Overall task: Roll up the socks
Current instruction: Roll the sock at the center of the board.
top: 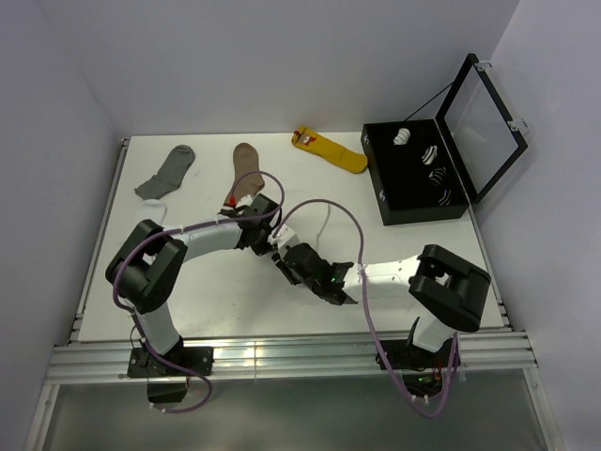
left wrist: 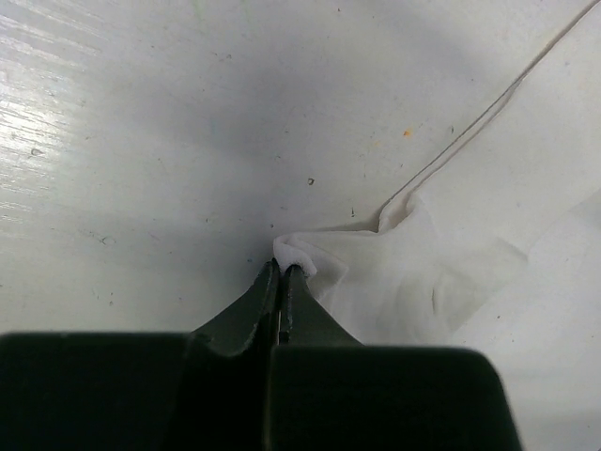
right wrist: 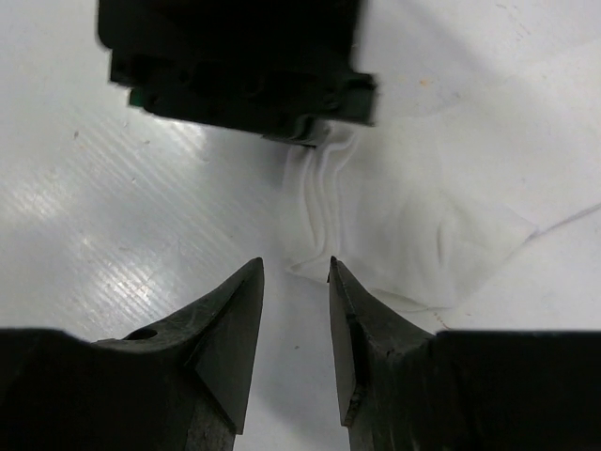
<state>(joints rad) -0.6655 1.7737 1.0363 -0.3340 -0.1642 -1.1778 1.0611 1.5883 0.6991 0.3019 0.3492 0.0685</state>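
A white sock [left wrist: 441, 244] lies flat on the white table, hard to make out from above [top: 300, 228]. My left gripper [left wrist: 284, 270] is shut on a bunched corner of it, at the middle of the table [top: 274, 239]. My right gripper [right wrist: 296, 268] stands open with nothing between its fingers. Its tips sit just short of the sock's near edge [right wrist: 376, 216], facing the left gripper's body [right wrist: 235, 66], and it lies low on the table [top: 285, 260]. Another white piece of fabric [top: 150, 209] shows partly by the left arm's elbow.
A grey sock [top: 169, 171], a brown sock [top: 247, 164] and a yellow sock [top: 331, 150] lie along the back of the table. An open black case [top: 394, 202] with rolled socks inside stands at the back right. Purple cables loop over both arms.
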